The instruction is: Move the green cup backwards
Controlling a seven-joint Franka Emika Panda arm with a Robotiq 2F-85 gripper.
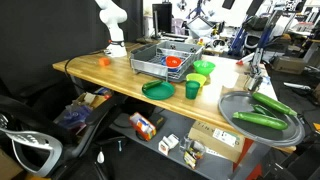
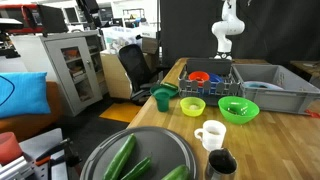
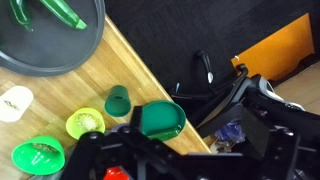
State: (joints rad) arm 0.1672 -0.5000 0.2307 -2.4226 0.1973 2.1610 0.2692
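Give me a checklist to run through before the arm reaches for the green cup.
1. Green cup upright: ok.
2. Cup standing apart from the dark green plate and the yellow-green bowl: ok.
3. Hand open: ok.
4. Hand down at the cup: not ok, it hangs high over the table.
5. Free table behind the cup: cannot tell; the dish rack and bowl stand nearby.

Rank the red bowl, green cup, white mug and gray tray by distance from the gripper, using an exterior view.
The gripper hangs high at the left.
1. green cup, just outside the rack.
2. red bowl, inside the rack.
3. white mug, foreground.
4. gray tray, frontmost.
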